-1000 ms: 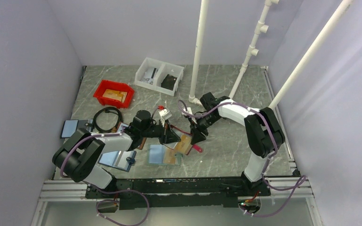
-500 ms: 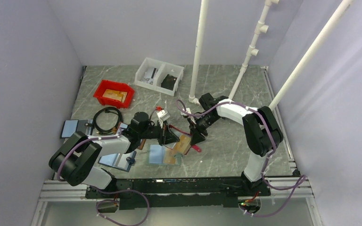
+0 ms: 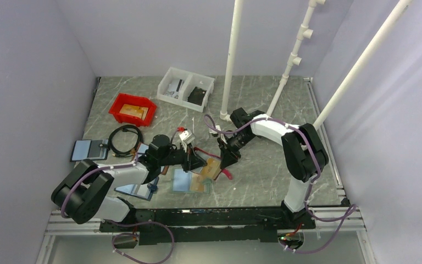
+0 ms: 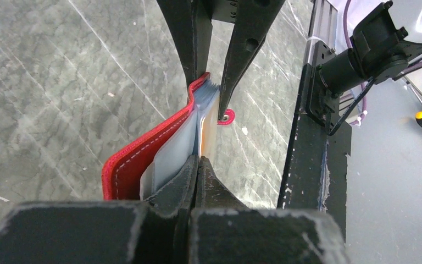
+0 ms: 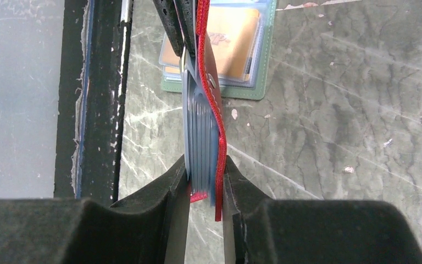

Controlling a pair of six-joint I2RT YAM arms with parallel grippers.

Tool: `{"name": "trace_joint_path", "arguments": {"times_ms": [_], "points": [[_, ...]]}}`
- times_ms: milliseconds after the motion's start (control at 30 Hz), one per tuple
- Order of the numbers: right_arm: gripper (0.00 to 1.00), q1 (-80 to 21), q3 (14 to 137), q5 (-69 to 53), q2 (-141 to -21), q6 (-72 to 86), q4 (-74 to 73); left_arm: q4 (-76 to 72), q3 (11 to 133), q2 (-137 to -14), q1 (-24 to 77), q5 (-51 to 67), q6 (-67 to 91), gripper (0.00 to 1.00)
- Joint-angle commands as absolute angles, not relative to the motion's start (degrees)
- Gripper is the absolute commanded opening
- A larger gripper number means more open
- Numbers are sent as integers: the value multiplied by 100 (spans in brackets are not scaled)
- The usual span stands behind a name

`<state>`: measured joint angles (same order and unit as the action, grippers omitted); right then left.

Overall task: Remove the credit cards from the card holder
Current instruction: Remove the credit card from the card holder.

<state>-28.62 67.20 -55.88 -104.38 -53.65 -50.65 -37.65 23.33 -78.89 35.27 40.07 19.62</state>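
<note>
At the middle of the table point(image 3: 264, 176), seen from the top view, the card holder point(image 3: 213, 168) stands on edge, pinched between both arms. The left tool point(image 3: 198, 162) grips it from 9 o'clock, its jaws pressed fully together on the clear inner sleeves. The right tool point(image 3: 226, 161) clamps it from 3 o'clock, and the right wrist view shows one finger against the pale blue-grey stack and the other against the red cover. The credit cards point(image 5: 198, 137) sit inside the holder, with a tan-orange edge among them. A teal holder point(image 3: 200, 185) with an orange card lies flat on the table at 7 o'clock of the card holder.
</note>
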Motion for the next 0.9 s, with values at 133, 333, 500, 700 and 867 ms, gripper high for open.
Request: {"name": "trace_joint_path", "arguments": {"times_ms": [133, 333, 500, 700, 867], "points": [[0, -2846, 7292, -5594, -10736, -5218, -5429, -4336, 2130, -7592, 3383, 3941, 2083, 0], [0, -2852, 7640, -5511, -11105, -5272, -5936, -4367, 2206, -7531, 3175, 4214, 2271, 0], [0, -2887, 7670, -5485, -11083, -5228, -5949, -4137, 2475, -7730, 3119, 4576, 2568, 0], [0, -2909, 7698, -5375, -11126, -5132, -5934, -4210, 2588, -7955, 3110, 4641, 3175, 0], [0, -2909, 7716, -5327, -11151, -5081, -5926, -3230, 2805, -7598, 3111, 4495, 3107, 0]]}}
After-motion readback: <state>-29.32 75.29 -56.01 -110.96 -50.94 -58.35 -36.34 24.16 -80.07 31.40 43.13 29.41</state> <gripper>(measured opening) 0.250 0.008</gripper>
